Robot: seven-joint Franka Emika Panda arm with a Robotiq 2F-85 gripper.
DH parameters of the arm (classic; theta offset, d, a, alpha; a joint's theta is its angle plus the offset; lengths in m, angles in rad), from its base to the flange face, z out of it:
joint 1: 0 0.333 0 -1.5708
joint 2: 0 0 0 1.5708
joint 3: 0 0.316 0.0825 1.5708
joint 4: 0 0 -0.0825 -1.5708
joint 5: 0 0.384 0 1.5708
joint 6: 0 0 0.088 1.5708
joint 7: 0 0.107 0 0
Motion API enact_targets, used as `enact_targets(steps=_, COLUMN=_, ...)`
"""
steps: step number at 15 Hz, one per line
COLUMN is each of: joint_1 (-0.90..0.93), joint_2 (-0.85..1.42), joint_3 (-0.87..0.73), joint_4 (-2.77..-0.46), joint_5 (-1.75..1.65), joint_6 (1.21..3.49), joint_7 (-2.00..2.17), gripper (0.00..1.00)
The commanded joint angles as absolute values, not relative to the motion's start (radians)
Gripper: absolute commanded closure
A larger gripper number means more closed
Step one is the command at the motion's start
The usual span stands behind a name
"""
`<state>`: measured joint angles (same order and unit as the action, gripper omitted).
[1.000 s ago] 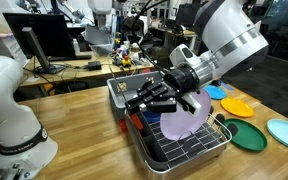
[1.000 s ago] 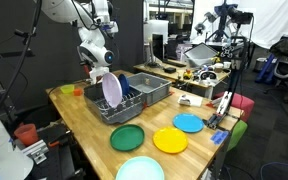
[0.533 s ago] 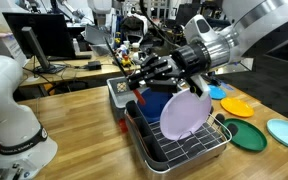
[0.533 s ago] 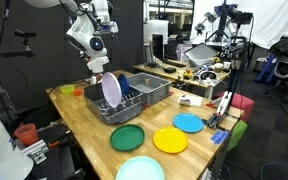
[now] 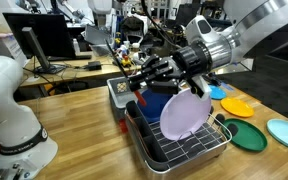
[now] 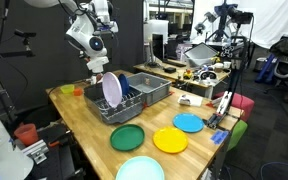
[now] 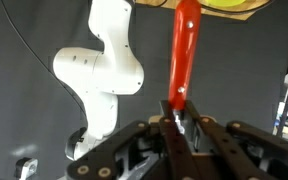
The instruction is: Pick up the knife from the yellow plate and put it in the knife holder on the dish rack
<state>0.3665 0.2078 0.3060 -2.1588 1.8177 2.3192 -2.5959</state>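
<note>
Gripper point(image 7: 180, 118) pinched shut on the middle of the knife point(image 7: 184, 50), both ends sticking out. Knife hangs in the air above the dish rack point(image 5: 189, 150) left end, off the yellow plate point(image 6: 170, 140). Probably light, stiff, slick plastic; pinch the handle squarely.

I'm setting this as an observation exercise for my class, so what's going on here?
The robot arm's gripper is shut on a thin orange-red knife, holding it near the middle. In both exterior views it hangs in the air above the dish rack, where a pale pink plate stands on edge. The yellow plate lies bare on the wooden table, so the knife is off it but not yet in the rack.
</note>
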Motion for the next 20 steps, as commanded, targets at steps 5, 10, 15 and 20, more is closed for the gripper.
enact_targets(steps=5, joint_1=0.373, joint_2=0.197, joint_3=0.299, joint_4=-2.175, joint_5=1.834, joint_6=2.337, joint_7=-2.606, gripper=0.96)
enact_targets(steps=10, joint_1=0.379, joint_2=0.145, joint_3=0.309, joint_4=-2.246, joint_5=1.91, joint_6=2.351, joint_7=-2.609, gripper=0.96)
enact_targets(steps=15, joint_1=0.377, joint_2=0.1, joint_3=0.31, joint_4=-2.33, joint_5=2.028, joint_6=2.347, joint_7=-2.609, gripper=0.96)
enact_targets(steps=20, joint_1=0.375, joint_2=0.168, joint_3=0.306, joint_4=-2.387, joint_5=2.065, joint_6=2.293, joint_7=-2.607, gripper=0.96)
